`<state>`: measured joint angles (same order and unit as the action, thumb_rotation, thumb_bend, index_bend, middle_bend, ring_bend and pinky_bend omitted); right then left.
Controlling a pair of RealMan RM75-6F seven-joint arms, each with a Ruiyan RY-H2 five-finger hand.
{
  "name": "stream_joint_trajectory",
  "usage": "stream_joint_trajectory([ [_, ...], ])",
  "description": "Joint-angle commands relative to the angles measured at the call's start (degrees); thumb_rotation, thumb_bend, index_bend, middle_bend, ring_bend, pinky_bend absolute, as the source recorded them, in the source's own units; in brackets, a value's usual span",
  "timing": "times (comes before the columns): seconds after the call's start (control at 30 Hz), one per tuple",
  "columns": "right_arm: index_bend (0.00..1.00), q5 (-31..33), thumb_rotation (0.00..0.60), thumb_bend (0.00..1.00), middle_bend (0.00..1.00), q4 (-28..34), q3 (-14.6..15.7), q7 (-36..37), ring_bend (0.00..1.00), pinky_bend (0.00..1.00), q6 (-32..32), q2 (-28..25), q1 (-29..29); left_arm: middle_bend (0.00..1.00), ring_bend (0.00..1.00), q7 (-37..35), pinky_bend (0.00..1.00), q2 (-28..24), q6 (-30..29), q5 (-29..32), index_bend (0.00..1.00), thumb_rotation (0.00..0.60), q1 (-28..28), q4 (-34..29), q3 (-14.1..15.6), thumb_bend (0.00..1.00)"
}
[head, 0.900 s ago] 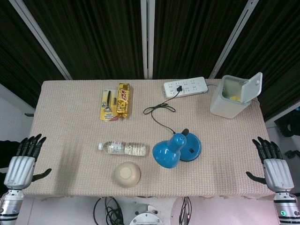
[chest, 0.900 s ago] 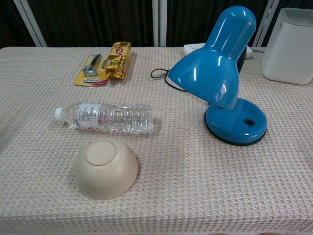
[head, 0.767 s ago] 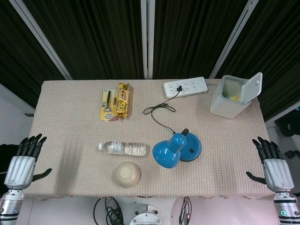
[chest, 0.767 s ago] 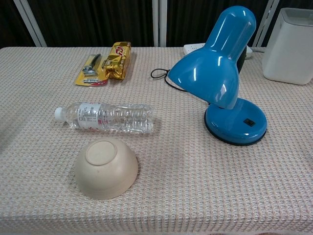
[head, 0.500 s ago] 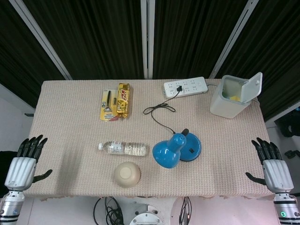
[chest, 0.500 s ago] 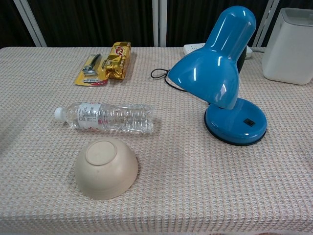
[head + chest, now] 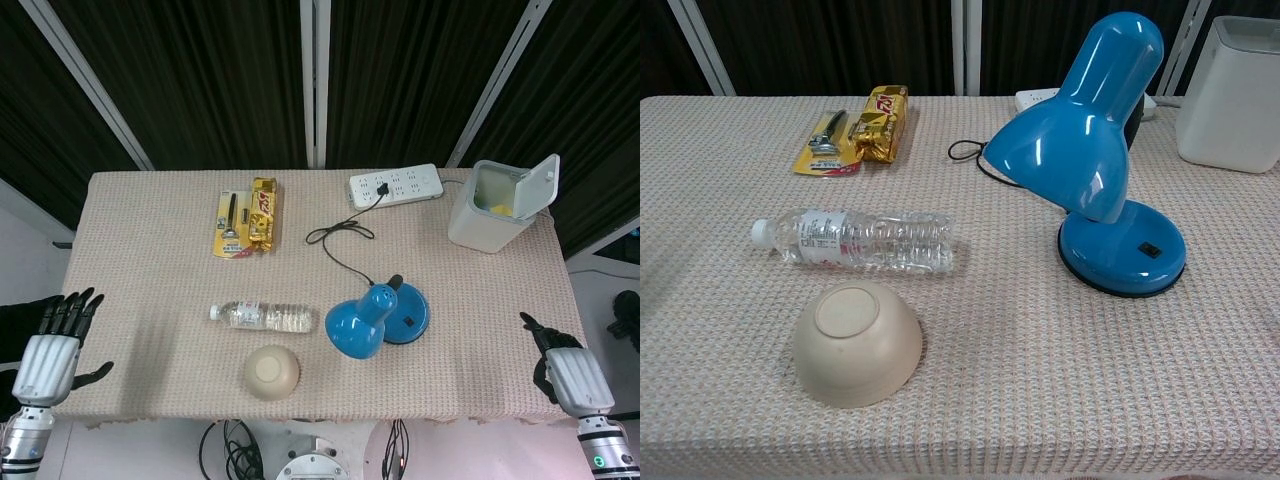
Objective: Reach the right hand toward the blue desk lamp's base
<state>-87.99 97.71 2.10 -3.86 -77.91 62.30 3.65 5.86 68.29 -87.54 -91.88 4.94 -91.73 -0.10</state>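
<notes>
The right hand point(image 7: 561, 376) has turned and edged inward over the table's point(image 7: 140, 230) near right edge since a moment ago, fingers apart, holding nothing. The reach has only begun: the blue desk lamp's base point(image 7: 408, 314) sits well apart, mid-table (left hand point(image 7: 47, 362) idle, open and empty).

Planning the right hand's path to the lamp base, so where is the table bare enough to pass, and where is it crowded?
Bare cloth lies between the right hand and the lamp base, below the white bin. Crowded: the lamp's left, where its blue shade, the bottle and upturned bowl cluster.
</notes>
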Motion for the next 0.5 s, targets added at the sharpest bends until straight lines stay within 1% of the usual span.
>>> stream_joint_trajectory([
  [0.03, 0.00, -1.6, 0.600, 0.98, 0.62, 0.8, 0.9, -2.1, 0.59, 0.57, 2.6, 1.2, 1.6, 0.01, 0.00, -0.1, 0.00, 0.3, 0.6, 0.3, 0.02, 0.600, 0.3, 0.4, 0.0, 0.08],
  [0.1, 0.00, -2.3, 0.600, 0.98, 0.69, 1.3, 1.2, -3.7, 0.65, 0.62, 4.3, 2.0, 2.7, 0.01, 0.00, -0.2, 0.00, 0.7, 1.0, 0.4, 0.02, 0.600, 0.4, 0.9, 0.0, 0.08],
  [0.2, 0.00, -2.5, 0.600, 0.98, 0.75, 2.2, 1.2, -6.4, 0.69, 0.65, 7.2, 3.4, 4.4, 0.01, 0.00, -0.7, 0.00, 1.1, 1.1, 0.6, 0.02, 0.600, 0.4, 1.5, 0.0, 0.07],
  [0.33, 0.00, 0.2, 0.600, 0.98, 0.77, 3.3, 0.4, -10.3, 0.71, 0.66, 11.6, 5.1, 6.8, 0.01, 0.00, -0.9, 0.00, 1.1, 0.7, 0.5, 0.02, 0.600, 0.2, 1.8, 0.2, 0.08],
  [0.5, 0.00, 6.7, 0.600, 0.98, 0.79, 4.7, -1.5, -16.7, 0.72, 0.67, 17.0, 6.9, 10.0, 0.01, 0.00, -1.4, 0.00, 1.0, 0.4, 0.5, 0.02, 0.600, -0.1, 2.0, 0.3, 0.07],
])
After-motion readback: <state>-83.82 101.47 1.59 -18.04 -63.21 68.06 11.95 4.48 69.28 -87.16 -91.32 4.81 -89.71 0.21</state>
